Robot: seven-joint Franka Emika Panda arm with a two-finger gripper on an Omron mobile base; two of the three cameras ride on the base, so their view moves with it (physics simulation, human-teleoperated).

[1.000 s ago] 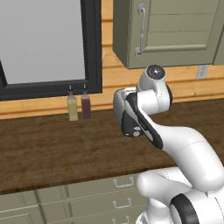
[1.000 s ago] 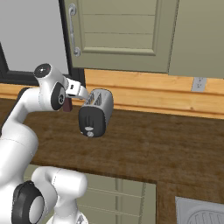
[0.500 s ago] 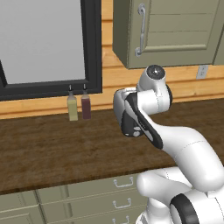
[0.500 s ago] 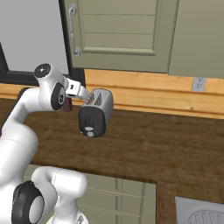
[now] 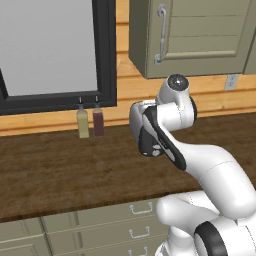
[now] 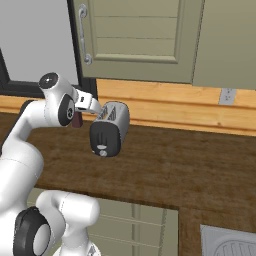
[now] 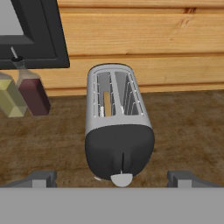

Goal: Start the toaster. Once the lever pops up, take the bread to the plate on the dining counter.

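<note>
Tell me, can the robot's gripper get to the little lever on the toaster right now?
Probably yes. The gripper is open and hangs just in front of the toaster, with the lever lower down and beyond its fingertips. Nothing stands between them; the two bottles are off to one side.

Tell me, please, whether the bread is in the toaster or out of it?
In: the hand view shows the bread standing inside the left slot of the toaster.
</note>
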